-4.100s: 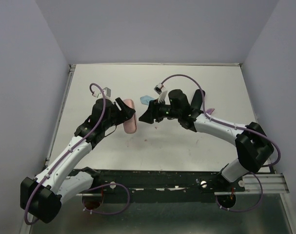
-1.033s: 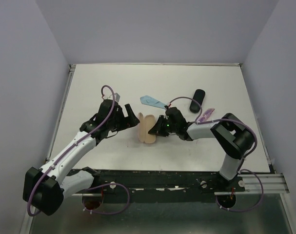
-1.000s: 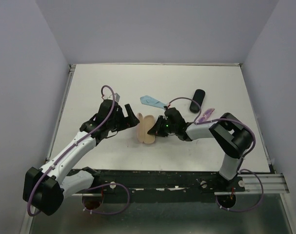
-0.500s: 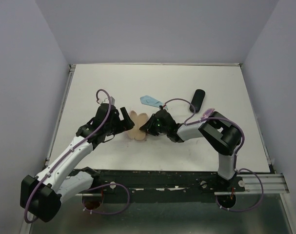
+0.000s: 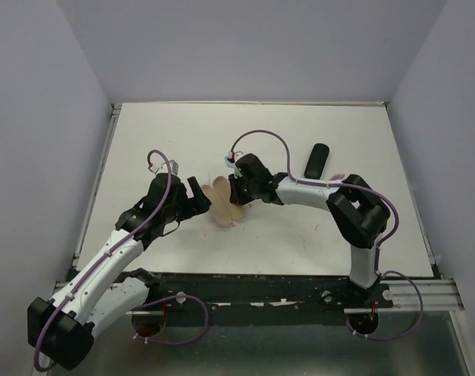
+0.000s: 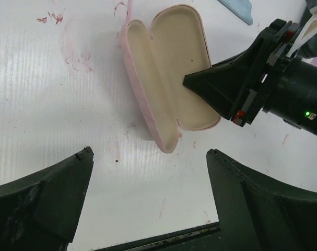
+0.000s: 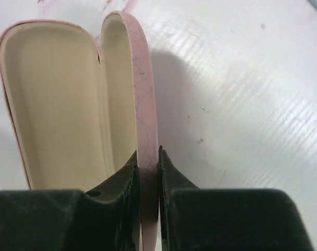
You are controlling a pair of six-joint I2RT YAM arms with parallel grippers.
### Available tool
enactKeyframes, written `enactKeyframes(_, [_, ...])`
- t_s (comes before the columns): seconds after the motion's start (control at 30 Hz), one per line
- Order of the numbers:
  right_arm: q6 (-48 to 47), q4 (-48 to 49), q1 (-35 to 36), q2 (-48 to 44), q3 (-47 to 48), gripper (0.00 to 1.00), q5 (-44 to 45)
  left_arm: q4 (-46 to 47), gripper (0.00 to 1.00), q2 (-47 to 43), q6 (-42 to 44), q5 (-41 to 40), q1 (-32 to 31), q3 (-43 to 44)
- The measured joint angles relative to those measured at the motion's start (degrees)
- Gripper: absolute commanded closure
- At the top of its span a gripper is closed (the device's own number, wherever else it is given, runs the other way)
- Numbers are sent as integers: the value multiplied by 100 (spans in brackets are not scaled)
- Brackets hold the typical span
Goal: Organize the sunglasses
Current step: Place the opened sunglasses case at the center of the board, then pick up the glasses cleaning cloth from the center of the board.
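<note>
The pink case (image 5: pixel 221 205) lies open on the table, its cream lining up; it also shows in the left wrist view (image 6: pixel 166 78) and the right wrist view (image 7: pixel 59 99). My right gripper (image 5: pixel 235 192) is shut on the case's pink side wall (image 7: pixel 148 157), one finger inside, one outside. My left gripper (image 5: pixel 198 200) is open and empty, just left of the case, its jaws wide apart (image 6: pixel 149 152). A sliver of the pale pink-purple sunglasses (image 5: pixel 336 177) shows behind my right arm. I cannot make out the orange pair.
A black case (image 5: pixel 318 160) lies at the back right. A light blue cloth (image 6: pixel 236 6) lies beyond the pink case, mostly hidden by my right wrist in the top view. Red smudges mark the white table (image 6: pixel 54 18).
My right gripper has closed on the side wall of the pink case. My left arm has drawn back a little toward me.
</note>
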Motion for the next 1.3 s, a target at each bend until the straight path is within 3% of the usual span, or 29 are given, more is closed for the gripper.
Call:
enactKeyframes(0.23, [-3329,-1257,-66,68,737,81,-1003,9,1,-581,0,-87,0,-369])
enactKeyframes(0.37, [-4577,-1851,-131,304,1167,77,-1292,74,1,-817,-2,-85,0,-616])
enactKeyframes(0.5, [-4988,-2264,-205,831,1923,56,-1604,81,1,-870,-20,-76,0,-774])
enactKeyframes(0.63, [-5287,-2411,-289,1182,2271,43,-1871,87,1,-870,-46,-76,0,-782])
enactKeyframes(0.83, [-5447,-2448,-323,1196,2273,22,-1661,61,1,-903,-85,-79,0,-782])
enactKeyframes(0.93, [-5322,-2299,-323,966,2190,0,-1384,57,1,-970,-105,-76,0,-782])
enactKeyframes(1.13, [-4417,-1427,-358,-177,1888,0,-308,68,1,-1080,-127,-63,0,-780])
enactKeyframes(1.3, [-2531,-503,-905,-1419,1261,0,903,63,1,-1078,-127,-68,0,-710])
